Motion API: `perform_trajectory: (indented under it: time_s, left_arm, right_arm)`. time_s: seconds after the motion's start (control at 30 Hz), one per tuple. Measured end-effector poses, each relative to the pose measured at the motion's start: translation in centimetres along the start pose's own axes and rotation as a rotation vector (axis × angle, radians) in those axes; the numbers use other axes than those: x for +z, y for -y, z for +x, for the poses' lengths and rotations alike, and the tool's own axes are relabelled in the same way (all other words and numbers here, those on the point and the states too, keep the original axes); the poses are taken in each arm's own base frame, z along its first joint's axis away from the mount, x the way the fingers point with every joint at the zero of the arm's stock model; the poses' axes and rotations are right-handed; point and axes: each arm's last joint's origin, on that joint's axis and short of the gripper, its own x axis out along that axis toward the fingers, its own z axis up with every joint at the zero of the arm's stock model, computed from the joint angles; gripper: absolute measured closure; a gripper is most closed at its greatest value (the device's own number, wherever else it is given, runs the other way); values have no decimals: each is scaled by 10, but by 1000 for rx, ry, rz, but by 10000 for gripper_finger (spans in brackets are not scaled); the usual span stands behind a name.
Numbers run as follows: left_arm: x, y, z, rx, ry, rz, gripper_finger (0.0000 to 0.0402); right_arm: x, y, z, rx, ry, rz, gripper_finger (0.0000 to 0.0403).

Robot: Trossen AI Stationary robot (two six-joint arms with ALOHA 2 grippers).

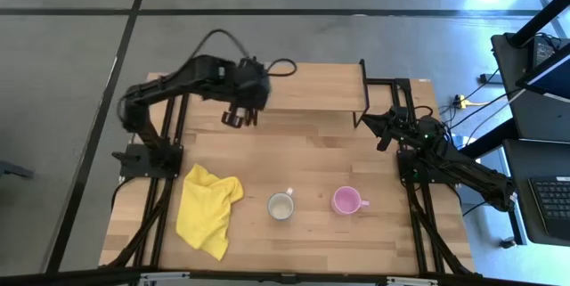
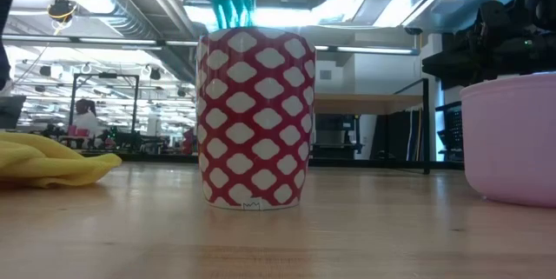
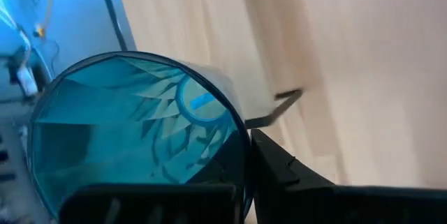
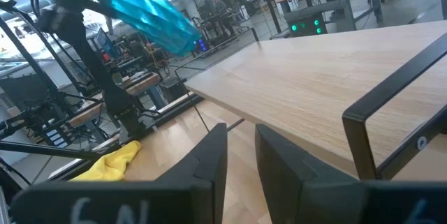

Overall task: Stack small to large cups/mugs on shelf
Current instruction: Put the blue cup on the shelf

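We have the left gripper point(image 1: 239, 115) up in the air near the left end of the shelf point(image 1: 312, 90), clamped on the teal tumbler point(image 4: 150, 11), which the right wrist view shows tilted well off upright, hanging above the shelf's near corner. From here we judge the job is to bring that tumbler level before it goes down: rotate the wrist until its base faces the board, carry it in over the wood rather than the edge, and lower it gently so it lands flat, because a tall, light cup set down crooked will likely topple. We would also place it with room left beside it for the other two. Looking down the tumbler's mouth in the left wrist view, we see only its patterned blue wall and base, nothing inside. On the table in front, the cream mug point(image 1: 281, 206), red-and-white patterned on the outside in the low view, stands upright, and the pink mug point(image 1: 346, 200) stands just beside it to the right; both look empty from above. The yellow cloth point(image 1: 207, 208) lies to the left of them. The right gripper point(image 1: 385, 131) waits by the shelf's right end, fingers close together and holding nothing.
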Motion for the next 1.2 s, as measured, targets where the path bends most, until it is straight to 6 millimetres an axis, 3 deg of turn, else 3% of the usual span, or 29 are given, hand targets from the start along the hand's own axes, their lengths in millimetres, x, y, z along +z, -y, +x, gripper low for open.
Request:
perform_trajectory:
  time_s: [0.1, 0.2, 0.3, 0.47, 0.7, 0.93, 1.1, 1.2]
  left_arm:
    - [6, -13, 28, -9, -76, -28, 401]
    - [7, -22, 36, -66, -61, -79, 401]
    - [9, -31, 28, -122, 40, -121, 401]
    - [-2, -50, -5, -35, 174, -206, 401]
    - [-18, -62, -5, -84, 216, -279, 401]
    - [-14, -77, 26, -152, 212, -321, 401]
    - [-13, -83, 63, -229, 90, -373, 401]
    - [-11, -83, 66, -232, 79, -375, 401]
  right_arm:
    - [0, 0, 0, 0, 0, 0, 326]
    - [0, 0, 0, 0, 0, 0, 326]
    - [0, 0, 0, 0, -1, 0, 326]
    - [0, 0, 0, 0, 0, 0, 326]
    - [0, 0, 0, 1, 0, 0, 326]
    - [0, 0, 0, 0, -1, 0, 326]
    - [0, 0, 0, 0, 0, 0, 326]
    - [0, 0, 0, 0, -1, 0, 326]
